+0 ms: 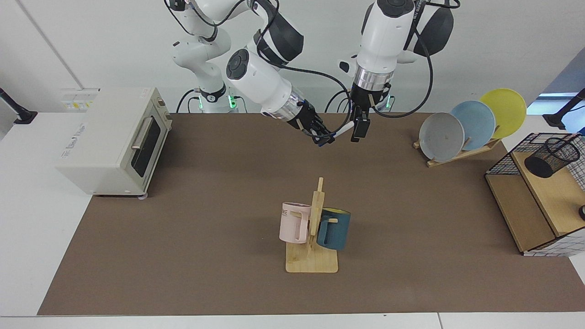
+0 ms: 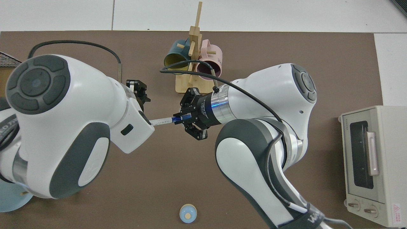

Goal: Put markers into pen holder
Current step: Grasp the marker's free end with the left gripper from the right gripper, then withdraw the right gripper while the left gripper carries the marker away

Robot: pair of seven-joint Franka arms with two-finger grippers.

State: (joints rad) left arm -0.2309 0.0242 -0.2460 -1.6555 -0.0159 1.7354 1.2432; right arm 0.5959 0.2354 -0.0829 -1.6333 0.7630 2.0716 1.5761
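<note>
Facing view: taken from across table, high and tilted down toward both arm bases and back wall; whole brown mat (image 1: pixel 205 228) seen, toaster oven (image 1: pixel 114 139) at view's left, plate rack (image 1: pixel 461 132) at view's right. Top view: taken from overhead, straight down, closer in; arm bases toward bottom edge, so layout is turned about. Shared by both: mug stand (image 1: pixel 313 237) (image 2: pixel 194 60), toaster oven (image 2: pixel 369 162), both arms' wrists.

A white-barrelled marker with blue ends (image 1: pixel 339 132) at upper centre; pink mug (image 1: pixel 294 222) and teal mug with yellow interior (image 1: pixel 334 228) on a pale wooden rack (image 1: pixel 313 258); grey, blue and yellow plates (image 1: pixel 475 124) at right; black wire-mesh pen holder (image 1: pixel 551 157) far right; brown table mat (image 1: pixel 205 228).
</note>
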